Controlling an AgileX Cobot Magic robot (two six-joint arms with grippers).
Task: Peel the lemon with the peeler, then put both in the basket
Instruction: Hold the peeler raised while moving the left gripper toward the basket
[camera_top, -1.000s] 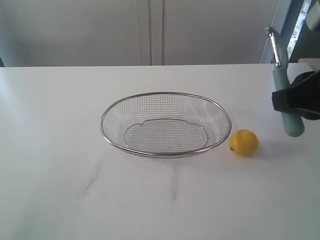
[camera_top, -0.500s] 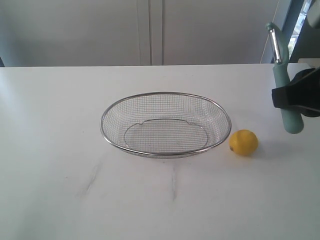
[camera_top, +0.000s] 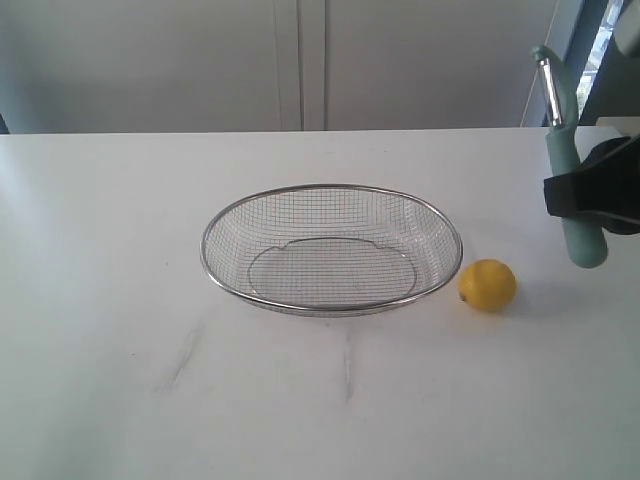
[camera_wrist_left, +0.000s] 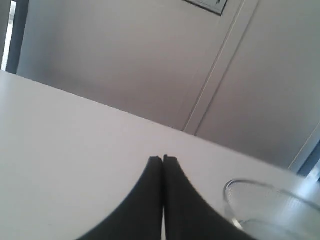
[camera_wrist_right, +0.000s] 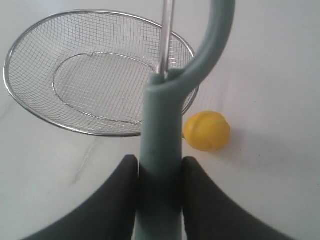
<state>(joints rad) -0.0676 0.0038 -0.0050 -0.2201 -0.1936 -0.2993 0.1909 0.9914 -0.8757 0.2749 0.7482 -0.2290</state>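
Your white table (camera_top: 100, 220) takes up most of the exterior view, with a few faint grey smudges on its near part. The basket (camera_top: 331, 186) stands upright on it near the middle, a wide, shallow oval of silver wire mesh with a thick metal rim. Your right gripper (camera_top: 590, 195) is at the right edge of that view, raised off the table, its black fingers (camera_wrist_right: 125, 175) clamped on the handle of the peeler (camera_top: 586, 246). The right wrist view shows a pad pressing the handle from each side. Your left gripper (camera_wrist_left: 163, 159) shows only in the left wrist view. Its two black fingers are pressed tip to tip with nothing between them, high over the table, and a piece of the basket's rim shows in one corner. The peeler stands nearly upright in the right gripper's hold, head up. Its pale teal-green handle runs through the fingers with the butt end poking out below them. The metal blade catches the light along the curved head above. It hangs in the air, clear of the table and the basket. The lemon (camera_top: 488, 284), small and bright yellow, lies on the table just beside the right end of the basket, outside the rim. It is below and to the left of the held peeler, well apart from it.
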